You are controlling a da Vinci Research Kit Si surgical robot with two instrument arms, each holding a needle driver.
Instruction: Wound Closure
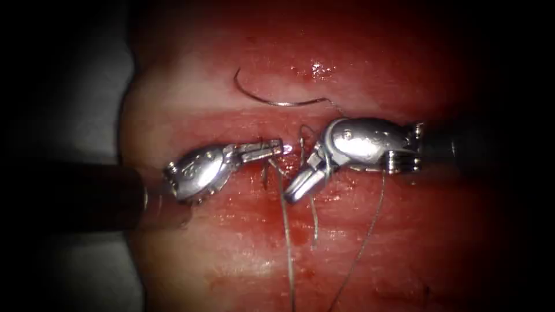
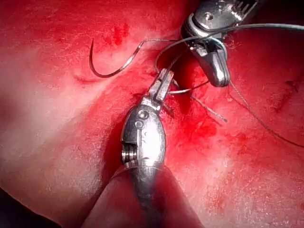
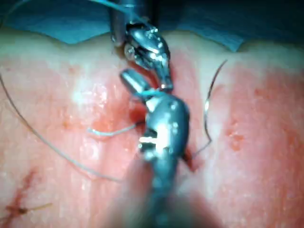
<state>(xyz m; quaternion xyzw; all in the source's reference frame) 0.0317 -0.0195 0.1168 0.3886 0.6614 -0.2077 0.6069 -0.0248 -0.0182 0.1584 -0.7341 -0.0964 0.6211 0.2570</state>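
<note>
Here, on a bench: tissue (image 1: 191, 110) wet with red fluid (image 1: 254, 219), its cut (image 1: 231, 124) running across the middle as a darker red band. Above the cut, lying free on the pale surface and held by neither tool: the curved needle (image 1: 260, 97), whole curve exposed, not in the tissue, its tail trailing thread (image 1: 287, 231) down toward the tools. From the left, the left tool (image 1: 276, 146), jaws pressed together on a strand of thread at the cut. From the right, the right tool (image 1: 300, 185), tip angled down and to the left, thread draped around its wrist; whether its jaws grip anything, impossible to tell. Close between the two tips, several strands crossing, then running down over the tissue below the cut. Seen from the left wrist: needle (image 2: 107, 66) flat on the tissue beside the left tool (image 2: 163, 80), the right tool (image 2: 216, 66) just beyond. Seen from the right wrist: needle (image 3: 211, 104) lying beside the right tool (image 3: 135, 83).
</note>
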